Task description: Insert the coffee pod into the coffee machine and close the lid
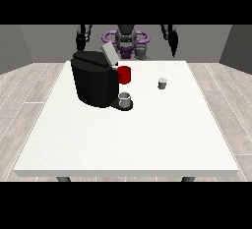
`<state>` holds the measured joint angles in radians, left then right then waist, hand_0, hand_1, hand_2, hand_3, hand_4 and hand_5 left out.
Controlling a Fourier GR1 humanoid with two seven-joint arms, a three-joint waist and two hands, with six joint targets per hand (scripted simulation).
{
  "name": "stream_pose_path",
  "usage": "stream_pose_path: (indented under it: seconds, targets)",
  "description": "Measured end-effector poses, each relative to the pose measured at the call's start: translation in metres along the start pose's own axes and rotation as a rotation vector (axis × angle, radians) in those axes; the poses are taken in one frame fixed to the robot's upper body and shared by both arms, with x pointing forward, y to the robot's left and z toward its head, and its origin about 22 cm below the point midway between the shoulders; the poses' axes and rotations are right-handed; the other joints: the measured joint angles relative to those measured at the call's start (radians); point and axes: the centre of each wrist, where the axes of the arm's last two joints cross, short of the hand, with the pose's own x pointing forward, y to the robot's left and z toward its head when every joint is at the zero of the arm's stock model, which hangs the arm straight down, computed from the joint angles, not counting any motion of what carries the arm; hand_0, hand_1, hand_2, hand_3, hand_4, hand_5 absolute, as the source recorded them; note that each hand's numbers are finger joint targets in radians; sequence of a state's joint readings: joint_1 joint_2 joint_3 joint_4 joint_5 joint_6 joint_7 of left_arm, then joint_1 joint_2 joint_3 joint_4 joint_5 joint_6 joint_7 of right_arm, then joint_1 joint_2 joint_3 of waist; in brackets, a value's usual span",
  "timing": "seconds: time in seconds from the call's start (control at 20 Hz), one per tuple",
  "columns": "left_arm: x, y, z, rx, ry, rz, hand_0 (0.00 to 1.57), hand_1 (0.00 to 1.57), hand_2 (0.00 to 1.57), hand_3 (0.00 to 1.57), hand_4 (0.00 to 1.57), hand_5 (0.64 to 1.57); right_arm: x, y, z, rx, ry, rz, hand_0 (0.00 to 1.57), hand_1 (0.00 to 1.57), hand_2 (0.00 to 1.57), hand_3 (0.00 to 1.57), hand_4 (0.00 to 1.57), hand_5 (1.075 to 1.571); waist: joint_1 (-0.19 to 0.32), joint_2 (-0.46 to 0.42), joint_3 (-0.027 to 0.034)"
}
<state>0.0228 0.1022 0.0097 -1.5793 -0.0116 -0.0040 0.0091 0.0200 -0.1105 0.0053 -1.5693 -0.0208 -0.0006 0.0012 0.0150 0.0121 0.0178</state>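
A black coffee machine [92, 79] stands on the white table [128, 134], left of the middle, with its grey lid [109, 55] tilted up and open. A red part [125, 74] sticks out at the machine's front, and a grey cup [125, 100] sits on its base. The small grey coffee pod [162, 83] stands alone on the table to the right of the machine. The hand at the view's left [80, 38] and the hand at the view's right [173, 42] hang beside the robot's body, behind the table's far edge, away from pod and machine.
The robot's torso [126, 41] with purple rings rises behind the far edge of the table. Wooden floor surrounds the table. Bare white tabletop stretches from the machine towards the camera.
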Motion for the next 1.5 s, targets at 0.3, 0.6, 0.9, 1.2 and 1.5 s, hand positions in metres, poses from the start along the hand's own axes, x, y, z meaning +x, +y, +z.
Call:
stream_pose_path:
  seconds: [0.3, 0.6, 0.9, 1.2, 1.5]
  targets:
    - [0.008, 0.01, -0.006, -0.11, -0.081, -0.165, 0.0, 0.0, 0.0, 0.0, 0.0, 1.571, -0.003, 0.004, -0.003, 0.003, -0.006, -0.014, 0.0, 0.0, 0.0, 0.0, 0.0, 1.571, -0.018, -0.007, -0.0137]
    - [0.028, 0.052, -0.028, -0.181, -0.109, -0.406, 0.0, 0.0, 0.0, 0.0, 0.0, 1.571, 0.01, 0.009, -0.015, -0.088, -0.094, 0.093, 0.0, 0.0, 0.0, 0.0, 0.0, 1.571, -0.078, 0.054, -0.0172]
    - [0.046, 0.078, -0.061, -0.184, -0.062, -0.542, 0.0, 0.0, 0.0, 0.0, 0.0, 1.571, 0.026, 0.024, -0.024, -0.074, -0.151, 0.132, 0.0, 0.0, 0.0, 0.0, 0.0, 1.571, -0.141, 0.112, -0.0177]
    - [0.048, 0.097, -0.083, -0.179, -0.014, -0.65, 0.0, 0.0, 0.0, 0.0, 0.0, 1.571, 0.038, 0.046, -0.032, -0.045, -0.204, 0.103, 0.0, 0.0, 0.0, 0.0, 0.0, 1.571, -0.18, 0.194, -0.018]
    - [0.041, 0.099, -0.101, -0.197, 0.043, -0.73, 0.0, 0.0, 0.0, 0.0, 0.0, 1.571, 0.041, 0.049, -0.039, -0.047, -0.17, 0.123, 0.0, 0.0, 0.0, 0.0, 0.0, 1.571, -0.188, 0.213, -0.0183]
